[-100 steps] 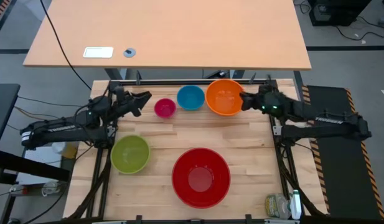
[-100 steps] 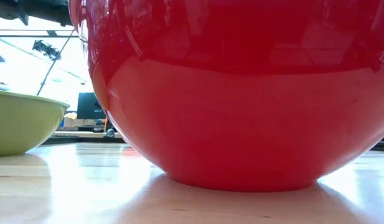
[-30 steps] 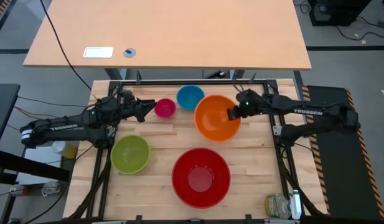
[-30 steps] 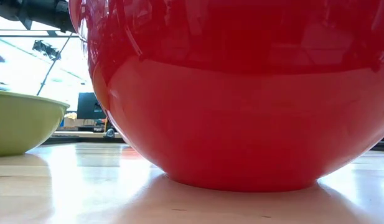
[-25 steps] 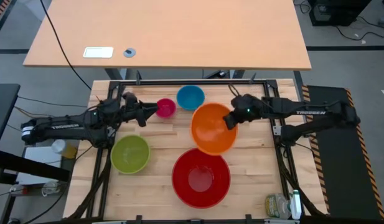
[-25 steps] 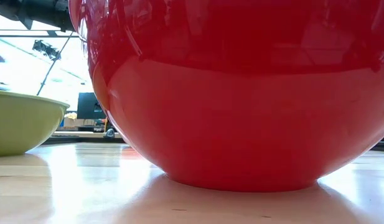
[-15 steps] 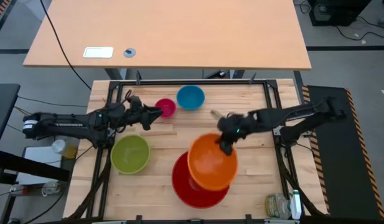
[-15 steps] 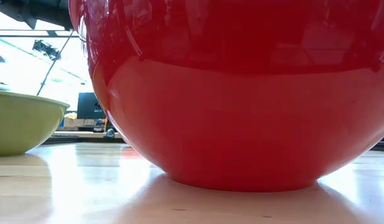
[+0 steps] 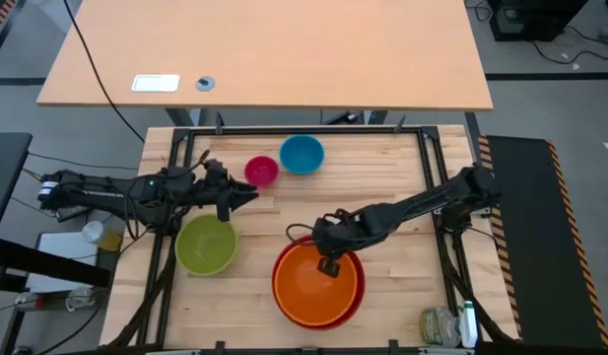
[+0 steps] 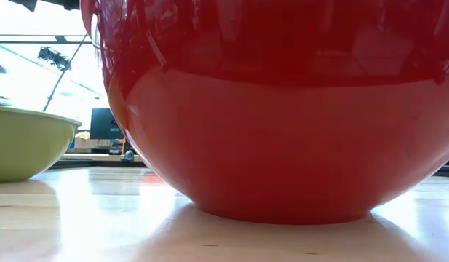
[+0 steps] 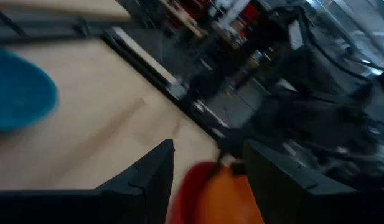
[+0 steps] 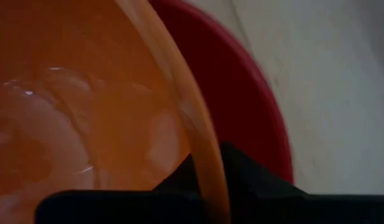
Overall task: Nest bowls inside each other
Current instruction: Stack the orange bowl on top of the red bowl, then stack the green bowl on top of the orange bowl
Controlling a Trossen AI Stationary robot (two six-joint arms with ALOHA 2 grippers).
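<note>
the orange bowl (image 9: 317, 284) is sitting inside the red bowl (image 9: 355, 304), which is showing only as a thin rim around it at the table's near edge. the right gripper (image 9: 328, 262) is reaching over the far rim of the orange bowl, and in the right wrist view its dark fingers (image 12: 244, 171) are straddling that rim (image 12: 201, 163), one on each side, pinching it between them, with the red bowl (image 12: 241, 106) just outside.

the yellow-green bowl (image 9: 206, 245) is resting just to the left of the red bowl, apart from it. the left gripper (image 9: 242, 198) is hanging beyond the far edge of the yellow-green bowl, its fingers (image 11: 142, 180) standing spread with nothing between them in the left wrist view. farther from the red bowl, towards the table's far edge, the magenta-pink bowl (image 9: 261, 171) and the blue bowl (image 9: 302, 154) are lying side by side, close but not touching, the blue one to the right.

in the low view the red bowl (image 10: 282, 124) is filling most of the frame, with the yellow-green bowl (image 10: 24, 142) at its left.
</note>
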